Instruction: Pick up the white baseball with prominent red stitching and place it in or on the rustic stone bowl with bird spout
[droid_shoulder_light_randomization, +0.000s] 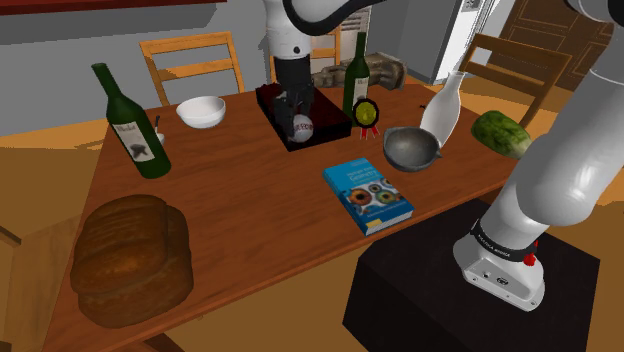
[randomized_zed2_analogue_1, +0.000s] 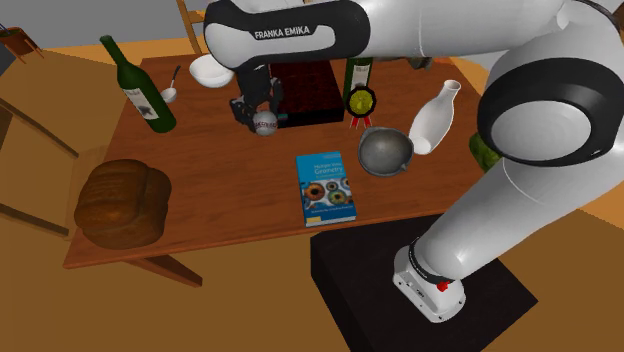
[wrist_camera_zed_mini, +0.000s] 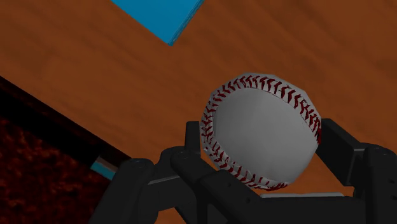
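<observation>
The white baseball (wrist_camera_zed_mini: 261, 130) with red stitching is pinched between the black gripper's (wrist_camera_zed_mini: 264, 159) two fingers, one pressed against each side. It hangs over the wooden table (droid_shoulder_light_randomization: 250, 200) at the near edge of a dark tray (droid_shoulder_light_randomization: 330, 120). The grey stone bowl (droid_shoulder_light_randomization: 410, 150) stands well apart toward the shoulder view's right, just beside a white vase (droid_shoulder_light_randomization: 443, 110). A blue book (droid_shoulder_light_randomization: 367, 197) lies near the bowl, on the stand's side.

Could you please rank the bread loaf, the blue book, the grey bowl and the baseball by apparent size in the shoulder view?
1. bread loaf, nearest the camera, so partly inflated
2. blue book
3. grey bowl
4. baseball
</observation>
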